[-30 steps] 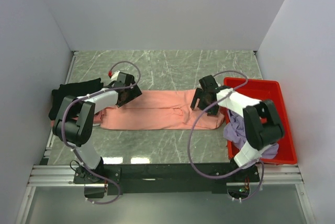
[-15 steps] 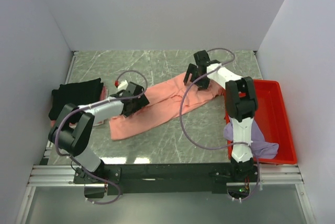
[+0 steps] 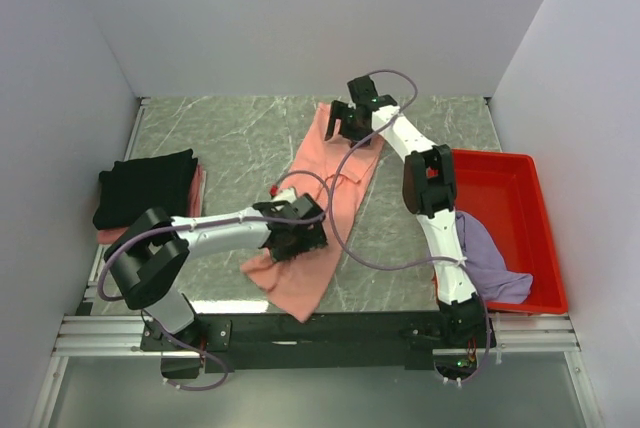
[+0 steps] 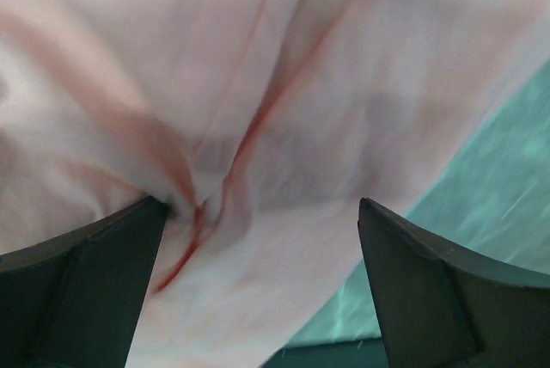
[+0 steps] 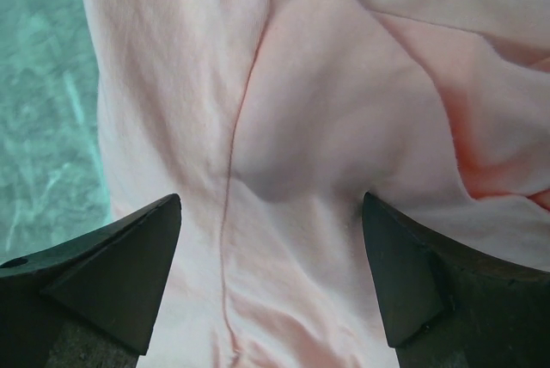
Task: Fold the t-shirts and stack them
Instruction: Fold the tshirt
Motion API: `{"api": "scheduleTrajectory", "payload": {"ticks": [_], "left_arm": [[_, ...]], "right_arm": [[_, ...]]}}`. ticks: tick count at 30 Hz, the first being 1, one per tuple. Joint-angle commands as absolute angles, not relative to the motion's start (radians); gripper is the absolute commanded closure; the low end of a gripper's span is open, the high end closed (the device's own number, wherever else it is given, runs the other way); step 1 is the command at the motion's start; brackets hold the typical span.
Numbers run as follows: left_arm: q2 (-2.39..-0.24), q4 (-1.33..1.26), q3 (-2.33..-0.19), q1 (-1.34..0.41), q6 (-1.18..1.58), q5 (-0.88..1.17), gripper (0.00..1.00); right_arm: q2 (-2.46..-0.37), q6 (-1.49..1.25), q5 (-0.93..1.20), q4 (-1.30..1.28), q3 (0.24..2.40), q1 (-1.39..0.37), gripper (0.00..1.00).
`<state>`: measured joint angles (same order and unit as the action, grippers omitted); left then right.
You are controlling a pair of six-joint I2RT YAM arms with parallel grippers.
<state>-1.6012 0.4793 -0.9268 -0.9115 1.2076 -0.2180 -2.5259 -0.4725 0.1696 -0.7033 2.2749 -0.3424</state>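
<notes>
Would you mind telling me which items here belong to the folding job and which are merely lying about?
Job: salmon-pink t-shirt, black t-shirt, pink t-shirt beneath it, lavender t-shirt.
Lying about: red tray, marble table.

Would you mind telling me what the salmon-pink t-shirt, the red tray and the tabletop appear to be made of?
The salmon-pink t-shirt: soft matte knit cloth, likely cotton; it creases and shows stitched seams. The red tray: probably plastic, smooth with a slight sheen and moulded rim. The tabletop: green, white-veined, glossy; stone or printed laminate, cannot tell.
</notes>
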Motion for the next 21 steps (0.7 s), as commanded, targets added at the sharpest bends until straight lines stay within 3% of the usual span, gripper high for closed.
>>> {"api": "scheduleTrajectory", "payload": {"ticks": [1, 6, 15, 21], "left_arm": [[-1.617, 0.665, -1.005, -1.014, 1.285, -0.208, 0.01], [-1.608, 0.692, -1.048, -1.115, 1.27, -0.221, 0.01], [-1.471, 0.736, -1.085, -1.163, 1.215, -0.399, 0.0], [-1.419, 0.665, -1.054, -1.143, 1.067, -0.494, 0.01]], "right_arm": [[-2.595, -0.454, 0.251, -0.709, 2.342, -0.393, 0.08], [-2.591, -0.437, 0.322, -0.684, 2.362, -0.411, 0.08], [-2.329, -0.308, 0.235, -0.71, 2.361, -0.41, 0.07], [-2.1, -0.317, 0.164, -0.709, 2.099, -0.416, 0.07]]}}
